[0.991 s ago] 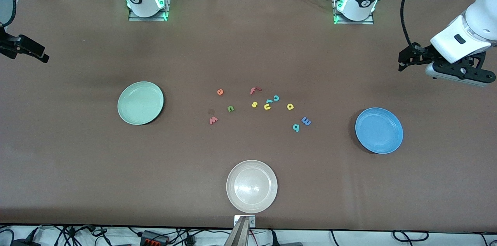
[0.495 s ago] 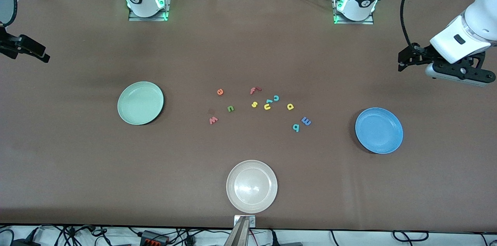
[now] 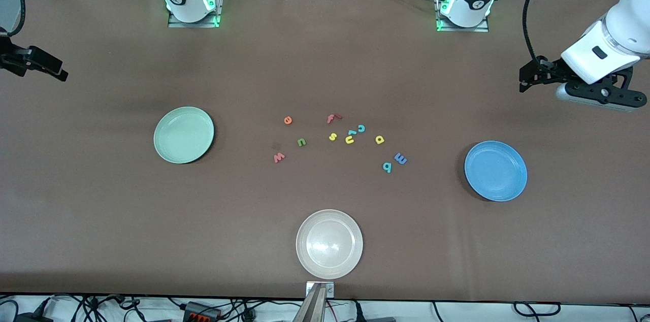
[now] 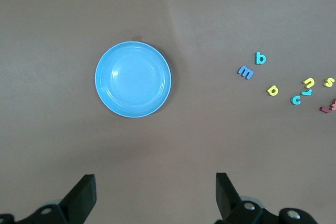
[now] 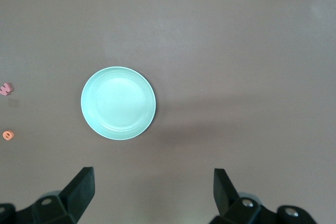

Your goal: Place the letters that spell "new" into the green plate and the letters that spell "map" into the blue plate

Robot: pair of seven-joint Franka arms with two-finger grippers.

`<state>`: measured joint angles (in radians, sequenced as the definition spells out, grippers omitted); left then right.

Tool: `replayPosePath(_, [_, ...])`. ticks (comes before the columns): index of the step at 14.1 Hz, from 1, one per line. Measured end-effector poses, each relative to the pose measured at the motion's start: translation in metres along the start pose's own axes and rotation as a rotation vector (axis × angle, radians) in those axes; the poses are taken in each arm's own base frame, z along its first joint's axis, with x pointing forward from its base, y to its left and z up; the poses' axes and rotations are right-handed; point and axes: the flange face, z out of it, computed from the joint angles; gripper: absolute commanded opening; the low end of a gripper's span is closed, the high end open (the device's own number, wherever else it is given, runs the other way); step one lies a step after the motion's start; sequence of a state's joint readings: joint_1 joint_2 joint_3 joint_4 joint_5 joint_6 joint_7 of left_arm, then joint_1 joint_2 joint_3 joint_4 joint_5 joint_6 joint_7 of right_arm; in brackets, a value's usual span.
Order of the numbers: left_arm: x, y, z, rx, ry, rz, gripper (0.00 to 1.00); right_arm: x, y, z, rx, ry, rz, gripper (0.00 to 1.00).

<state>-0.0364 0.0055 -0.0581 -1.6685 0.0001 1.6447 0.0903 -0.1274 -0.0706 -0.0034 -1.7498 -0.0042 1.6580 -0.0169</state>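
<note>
The orange "e" (image 3: 288,120), green "n" (image 3: 301,142) and red "w" (image 3: 279,158) lie mid-table, toward the green plate (image 3: 184,135). The yellow "a" (image 3: 379,139), dark blue "m" (image 3: 400,158) and teal "b" (image 3: 387,166) lie toward the blue plate (image 3: 495,170). Both plates hold nothing. My left gripper (image 3: 523,81) hangs open over bare table at the left arm's end, and its wrist view shows the blue plate (image 4: 133,79). My right gripper (image 3: 58,70) hangs open at the right arm's end, with the green plate (image 5: 118,103) in its wrist view.
A red "f" (image 3: 332,118), yellow "s" (image 3: 332,136), yellow "u" (image 3: 350,139) and teal "c" (image 3: 361,128) lie among the letters. A cream-white plate (image 3: 329,244) sits near the table's front edge.
Both grippers have drifted very slightly, staying open. The letters and plates have not moved.
</note>
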Motion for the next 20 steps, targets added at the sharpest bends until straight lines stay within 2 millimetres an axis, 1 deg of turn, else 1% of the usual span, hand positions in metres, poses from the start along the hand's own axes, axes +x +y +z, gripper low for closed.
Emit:
replayPosePath(2, [0.0, 0.0, 0.0, 0.0, 0.0, 0.0, 1.0, 0.001, 0.0, 0.005, 0.0, -0.011, -0.001, 1.0])
replayPosePath(3, [0.0, 0.0, 0.0, 0.0, 0.0, 0.0, 1.0, 0.003, -0.002, 0.012, 0.0, -0.025, -0.004, 1.0])
replayPosePath(4, [0.0, 0.0, 0.0, 0.0, 0.0, 0.0, 1.0, 0.007, -0.006, 0.024, 0.0, -0.048, -0.014, 1.0])
replayPosePath(5, [0.0, 0.0, 0.0, 0.0, 0.0, 0.0, 1.0, 0.011, -0.015, 0.041, 0.0, -0.079, -0.03, 1.0])
replayPosePath(6, [0.0, 0.001, 0.001, 0.0, -0.002, 0.0, 1.0, 0.017, -0.027, 0.062, -0.002, -0.112, -0.052, 1.0])
replayPosePath(8, [0.004, 0.005, 0.009, -0.003, -0.02, 0.009, 1.0, 0.034, -0.062, 0.113, -0.008, -0.172, -0.111, 1.0])
replayPosePath(10, [0.013, 0.012, 0.028, -0.008, -0.055, 0.022, 1.0, 0.046, -0.113, 0.166, -0.022, -0.211, -0.158, 1.0])
replayPosePath(11, [0.019, 0.018, 0.043, -0.013, -0.08, 0.035, 1.0, 0.047, -0.143, 0.188, -0.032, -0.221, -0.177, 1.0])
replayPosePath(12, [0.026, 0.029, 0.058, -0.016, -0.103, 0.038, 1.0, 0.045, -0.175, 0.204, -0.041, -0.22, -0.2, 1.0])
replayPosePath(13, [0.035, 0.043, 0.074, -0.017, -0.117, 0.007, 1.0, 0.04, -0.209, 0.218, -0.05, -0.209, -0.217, 1.0])
replayPosePath(15, [0.056, 0.074, 0.104, -0.011, -0.117, -0.153, 1.0, 0.024, -0.274, 0.24, -0.062, -0.176, -0.239, 1.0])
replayPosePath(16, [0.067, 0.09, 0.12, -0.011, -0.107, -0.245, 1.0, 0.014, -0.304, 0.252, -0.064, -0.169, -0.253, 1.0])
replayPosePath(18, [0.084, 0.123, 0.154, -0.018, -0.091, -0.411, 1.0, -0.007, -0.355, 0.278, -0.052, -0.154, -0.269, 1.0])
replayPosePath(20, [0.097, 0.146, 0.186, -0.034, -0.083, -0.566, 1.0, -0.026, -0.397, 0.303, -0.04, -0.121, -0.291, 1.0])
